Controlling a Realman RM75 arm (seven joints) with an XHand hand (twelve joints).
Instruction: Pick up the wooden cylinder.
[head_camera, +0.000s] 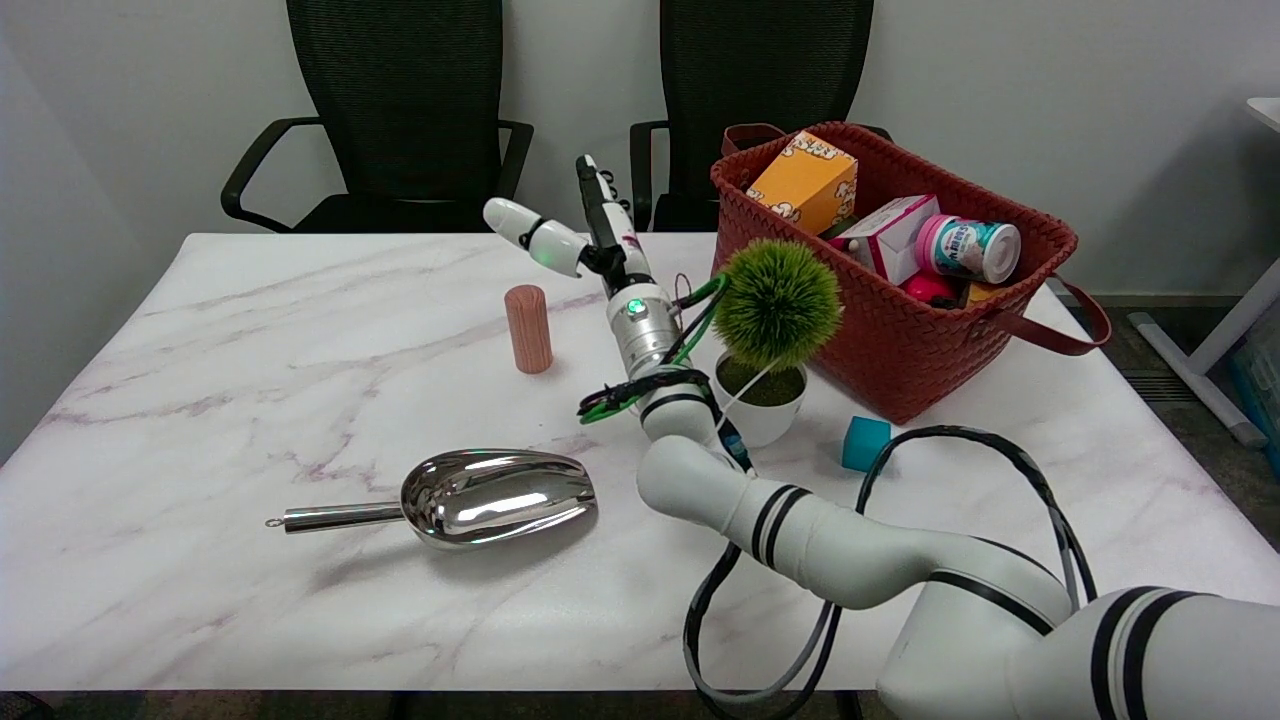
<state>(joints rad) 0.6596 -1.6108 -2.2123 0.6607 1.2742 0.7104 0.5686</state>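
Worktop (250, 330) count: one wooden cylinder (528, 328) standing upright left of centre, one steel scoop (470, 497) lying nearer the front, one teal cube (865, 443), one potted green puffball plant (775, 320). Red woven basket (900, 350) at the back right holds a few boxes and a can-shaped tub, plus smaller bits I can't make out. Robot hand (570, 225) hangs just right of and behind the cylinder, fingers spread, holding nothing, not touching it.

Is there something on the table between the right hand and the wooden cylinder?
No. In the head view only bare marble table shows between the open right hand and the upright wooden cylinder.
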